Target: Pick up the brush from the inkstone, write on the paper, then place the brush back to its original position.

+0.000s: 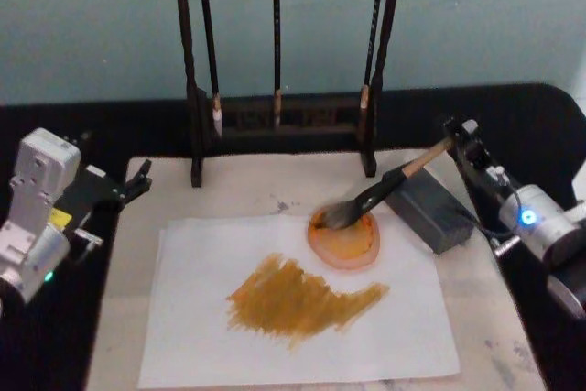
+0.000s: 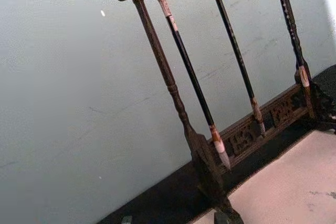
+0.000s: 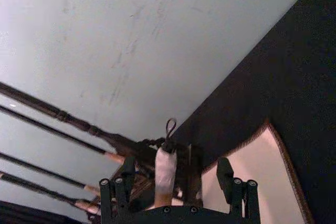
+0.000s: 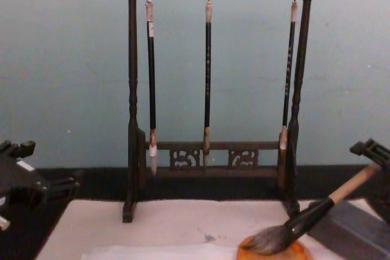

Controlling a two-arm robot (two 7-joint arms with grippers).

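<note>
The brush (image 1: 385,190) lies slanted, its grey bristles resting in a round orange dish (image 1: 346,243). Its tan handle leans over the dark grey inkstone block (image 1: 430,212). My right gripper (image 1: 458,135) stands open at the handle's whitish end (image 3: 165,169), with fingers (image 3: 237,188) on either side and clear gaps between. The white paper (image 1: 201,336) lies in front of the dish and carries a broad ochre stroke (image 1: 302,304). My left gripper (image 1: 135,180) is parked open at the mat's left edge. From the chest view the brush (image 4: 304,217) slopes up toward the right gripper (image 4: 370,149).
A dark wooden rack (image 1: 279,116) with three thin hanging brushes stands at the back of the cream mat (image 1: 247,185). The rack (image 4: 210,156) rises tall behind the dish. Black cloth (image 1: 540,116) surrounds the mat.
</note>
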